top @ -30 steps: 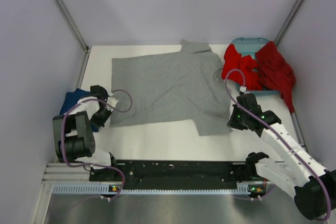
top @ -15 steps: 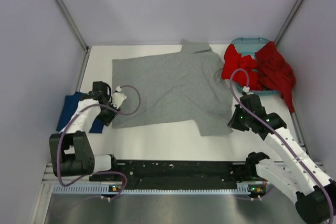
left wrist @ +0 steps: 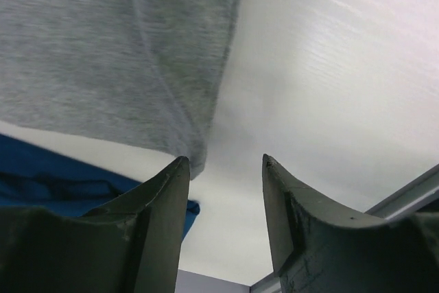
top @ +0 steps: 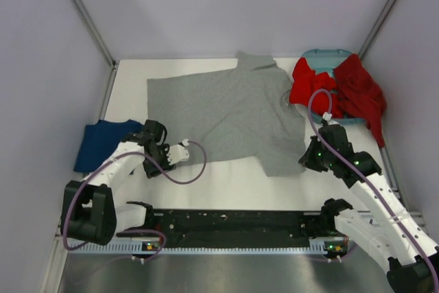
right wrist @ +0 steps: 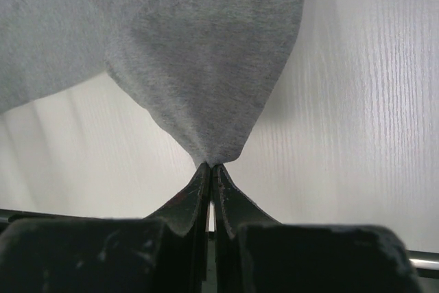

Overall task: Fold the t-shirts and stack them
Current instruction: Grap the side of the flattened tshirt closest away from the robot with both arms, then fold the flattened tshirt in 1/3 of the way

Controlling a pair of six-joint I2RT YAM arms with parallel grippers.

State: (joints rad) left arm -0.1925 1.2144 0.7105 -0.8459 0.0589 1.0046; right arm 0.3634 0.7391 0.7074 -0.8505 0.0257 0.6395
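Right gripper (top: 306, 160): fingers (right wrist: 182, 207) clenched with no gap, pinching a corner of the heather-grey cotton short-sleeved t-shirt (top: 226, 111). In the right wrist view the cloth is drawn into a narrow peak at the tips and fans out above them. The white table (top: 226, 183) shows on both sides.

Left gripper (top: 164, 150): fingers (left wrist: 161, 204) released, with a clear gap between them and nothing in it but bare tabletop. The grey shirt's hem corner hangs just beside the tip of the finger on the left of the left wrist view. It may be brushing that finger, but I can't tell from this angle.

Layout in the top view:
- The grey shirt is spread mostly flat across the middle of the frame, with its collar toward the right edge. The right gripper is on its lower-right corner and the left gripper sits at its lower-left corner.
- A dark navy blue t-shirt (top: 103, 142) lies at centre left, just beside the left gripper. It also shows as a blue patch at the lower left of the left wrist view, clear of the grey hem.
- The bright red t-shirts (top: 343, 94) are heaped at upper right, draped over the teal plastic basket (top: 326, 53) (only parts of it show). They lie close to the grey shirt's right edge.
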